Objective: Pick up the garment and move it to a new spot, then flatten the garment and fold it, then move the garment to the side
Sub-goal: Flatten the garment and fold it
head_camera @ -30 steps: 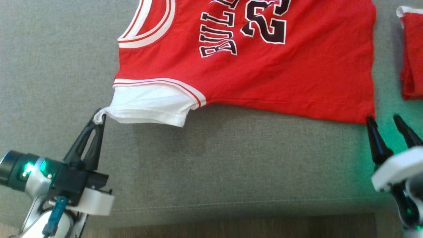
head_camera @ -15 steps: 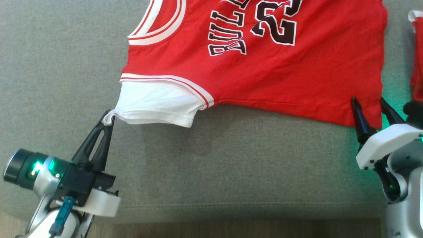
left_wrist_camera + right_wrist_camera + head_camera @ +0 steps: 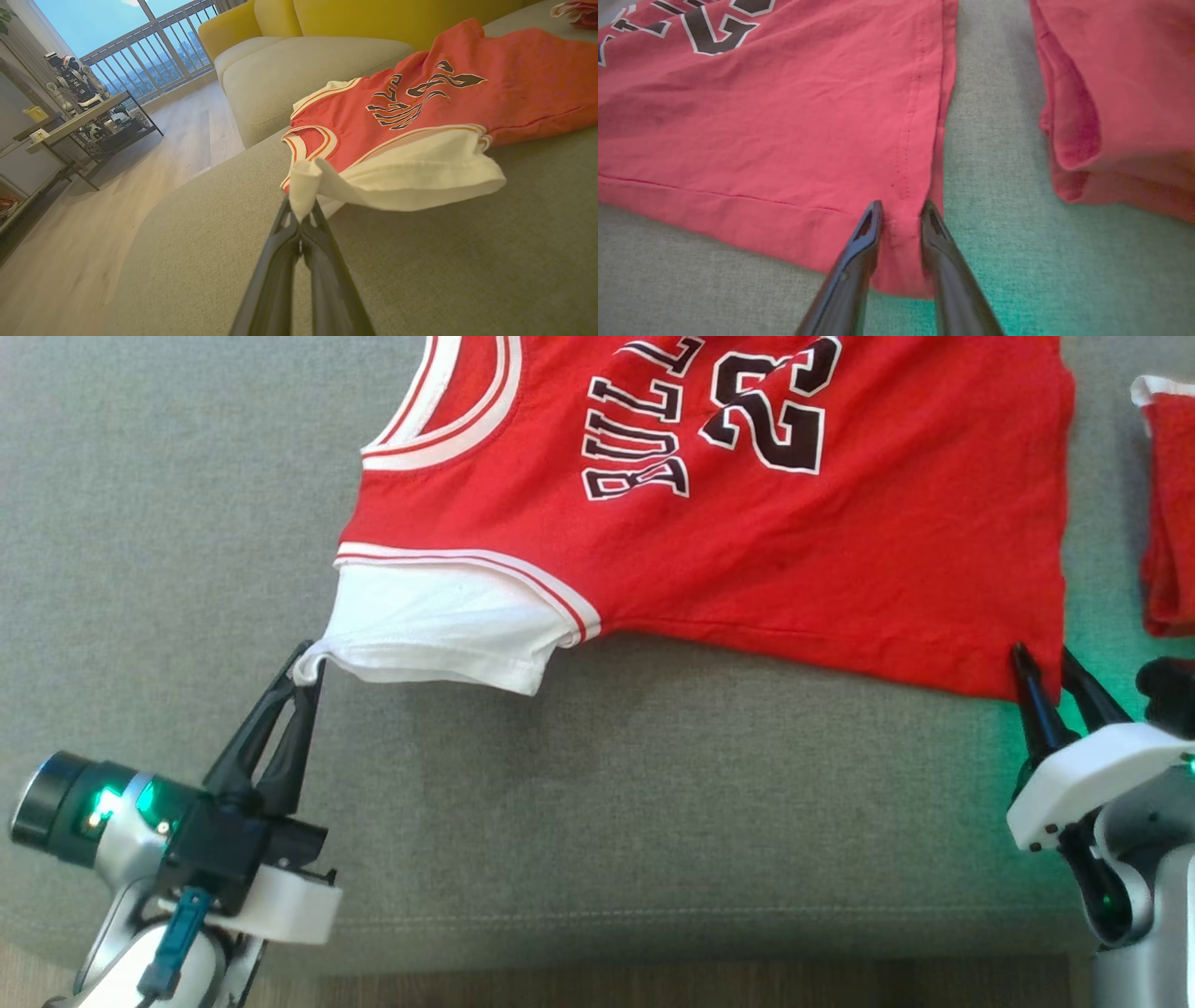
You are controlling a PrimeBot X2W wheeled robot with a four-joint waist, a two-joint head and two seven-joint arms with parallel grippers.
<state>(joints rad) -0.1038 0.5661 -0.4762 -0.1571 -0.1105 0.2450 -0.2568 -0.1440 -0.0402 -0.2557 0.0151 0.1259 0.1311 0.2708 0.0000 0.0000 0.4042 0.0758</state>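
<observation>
Cut by the head view's top edge across the jersey point(image 3: 747, 551) collar and numerals, by its right edge through another red cloth point(image 3: 1172, 523); unclear on right hand point(image 3: 902, 205) grip.

Red jersey point(image 3: 840, 551) — black white-edged letters point(image 3: 635, 453) "BULL" on the chest, word cut off by the head view's top edge. Number point(image 3: 770, 415) "23" just beside, both turned sideways. Left wrist view: print too skewed to read.
</observation>
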